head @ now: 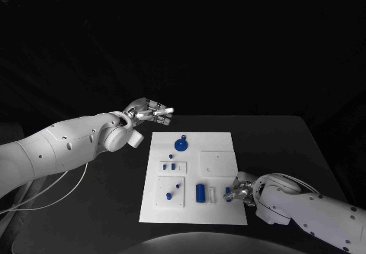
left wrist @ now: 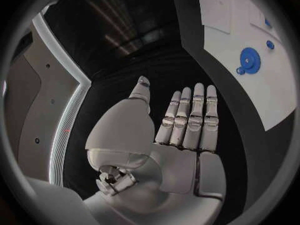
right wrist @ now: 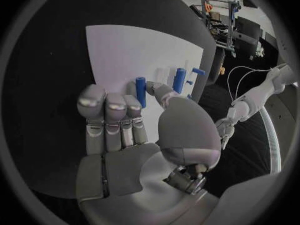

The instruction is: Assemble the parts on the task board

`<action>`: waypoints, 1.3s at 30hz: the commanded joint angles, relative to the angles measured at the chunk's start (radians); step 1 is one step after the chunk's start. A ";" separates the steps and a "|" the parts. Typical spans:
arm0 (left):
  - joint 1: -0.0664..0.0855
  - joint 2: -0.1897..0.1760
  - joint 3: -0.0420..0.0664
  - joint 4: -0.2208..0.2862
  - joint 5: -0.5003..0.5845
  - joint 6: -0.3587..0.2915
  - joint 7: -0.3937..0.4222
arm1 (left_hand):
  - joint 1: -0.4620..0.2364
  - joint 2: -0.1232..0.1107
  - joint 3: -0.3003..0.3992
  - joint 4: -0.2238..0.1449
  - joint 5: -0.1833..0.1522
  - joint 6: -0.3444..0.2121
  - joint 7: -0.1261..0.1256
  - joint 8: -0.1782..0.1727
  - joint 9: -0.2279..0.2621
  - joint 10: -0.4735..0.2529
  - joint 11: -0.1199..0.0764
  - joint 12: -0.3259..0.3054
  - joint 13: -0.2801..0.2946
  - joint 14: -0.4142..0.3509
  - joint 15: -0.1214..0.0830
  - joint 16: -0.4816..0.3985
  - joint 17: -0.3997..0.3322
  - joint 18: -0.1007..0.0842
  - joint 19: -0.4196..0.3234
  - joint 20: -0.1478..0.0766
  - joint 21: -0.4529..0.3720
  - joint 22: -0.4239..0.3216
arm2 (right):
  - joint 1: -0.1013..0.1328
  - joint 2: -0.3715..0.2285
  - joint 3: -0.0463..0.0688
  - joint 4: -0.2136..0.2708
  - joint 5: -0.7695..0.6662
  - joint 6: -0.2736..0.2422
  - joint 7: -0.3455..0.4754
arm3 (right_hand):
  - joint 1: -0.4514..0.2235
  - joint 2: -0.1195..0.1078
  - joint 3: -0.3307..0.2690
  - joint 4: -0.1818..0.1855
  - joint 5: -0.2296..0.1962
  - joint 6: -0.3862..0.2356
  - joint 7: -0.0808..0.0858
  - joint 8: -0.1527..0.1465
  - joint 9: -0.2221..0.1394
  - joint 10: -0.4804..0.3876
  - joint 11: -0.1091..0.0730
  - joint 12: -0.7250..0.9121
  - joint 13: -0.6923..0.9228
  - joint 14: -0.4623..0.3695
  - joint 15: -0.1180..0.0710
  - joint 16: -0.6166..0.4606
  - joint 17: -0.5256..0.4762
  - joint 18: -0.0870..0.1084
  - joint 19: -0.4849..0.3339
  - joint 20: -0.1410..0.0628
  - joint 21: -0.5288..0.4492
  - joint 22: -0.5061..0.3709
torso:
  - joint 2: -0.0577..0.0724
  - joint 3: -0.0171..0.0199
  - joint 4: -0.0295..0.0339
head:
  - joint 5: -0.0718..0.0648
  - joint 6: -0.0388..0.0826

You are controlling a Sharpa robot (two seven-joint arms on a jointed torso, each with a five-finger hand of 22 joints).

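The white task board (head: 217, 211) lies in the middle of the black table. On it are a blue gear (head: 181, 144), a long blue cylinder (head: 200, 193), a white slotted holder and several small blue pieces (head: 168, 196). My right hand (head: 240, 191) hovers at the board's right edge near the front, holding a short blue peg. The peg (right wrist: 140, 91) is between its thumb and fingers (right wrist: 112, 110), beside the long cylinder (right wrist: 180, 80). My left hand (head: 150, 112) is raised beyond the board's far left corner, fingers (left wrist: 190, 115) straight and empty; the gear (left wrist: 250, 61) lies off to its side.
Two raised white square plates (head: 217, 162) sit on the board, one at right centre and one at front left (head: 171, 191). Black tabletop surrounds the board on all sides. A white cable (head: 53, 190) trails under my left arm.
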 commanded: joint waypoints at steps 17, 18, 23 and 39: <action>0.000 0.000 0.000 0.004 -0.011 0.033 -0.003 | 0.005 0.000 -0.006 -0.001 -0.007 -0.007 -0.002 0.001 0.000 0.001 0.001 -0.003 0.000 -0.006 0.002 -0.003 -0.001 -0.010 -0.002 -0.005 -0.005 -0.001 | -0.007 0.010 -0.005 0.034 0.119 -0.010 0.066 | -0.009 0.002 0.261 -0.276 0.000 -0.010 0.010 0.005 -0.629 0.000 -0.008 -0.004 -0.005 -0.003 -0.009 -0.009 -0.004 0.013 0.002 0.001 0.002 0.096 | 0.000 -0.0005 0.0009 | 0.001 -0.006; 0.000 0.000 0.000 0.004 -0.011 0.034 -0.003 | 0.005 0.000 -0.006 -0.001 -0.007 -0.007 -0.002 0.001 0.000 0.001 0.001 -0.003 0.000 -0.006 0.002 -0.003 -0.001 -0.010 -0.002 -0.005 -0.005 -0.001 | -0.007 0.012 -0.005 0.035 0.120 -0.009 0.066 | -0.008 0.003 0.260 -0.276 0.002 -0.009 0.009 0.005 -0.628 0.000 -0.008 -0.004 -0.005 -0.003 -0.009 -0.009 -0.004 0.013 0.002 0.001 0.002 0.096 | 0.000 -0.0003 0.0006 | 0.001 -0.005; 0.000 0.001 0.000 0.004 -0.012 0.037 -0.004 | 0.005 0.006 -0.008 -0.006 -0.007 -0.007 -0.002 0.001 0.000 0.001 0.001 -0.003 0.000 -0.006 0.002 -0.003 -0.001 -0.010 -0.002 -0.005 -0.005 -0.001 | -0.007 0.028 -0.005 0.025 0.126 -0.002 0.067 | -0.009 0.004 0.258 -0.276 0.000 -0.008 0.009 0.005 -0.628 0.000 -0.008 -0.004 -0.004 -0.003 -0.009 -0.010 -0.004 0.013 0.002 0.001 0.001 0.095 | 0.000 -0.0008 0.0010 | 0.001 -0.005; 0.000 0.001 -0.001 0.004 -0.015 0.042 -0.008 | 0.004 0.011 -0.010 -0.010 -0.007 -0.008 -0.001 0.001 -0.001 0.000 0.001 -0.003 0.000 -0.006 0.002 -0.003 -0.001 -0.010 -0.002 -0.005 -0.005 -0.001 | -0.007 0.037 -0.004 0.007 0.130 0.011 0.060 | -0.031 0.034 0.154 -0.254 -0.048 0.000 0.004 0.005 -0.625 -0.003 -0.012 -0.008 -0.005 -0.001 -0.009 -0.015 -0.006 0.008 0.008 0.001 -0.023 0.090 | 0.000 0.0001 0.0007 | 0.005 -0.006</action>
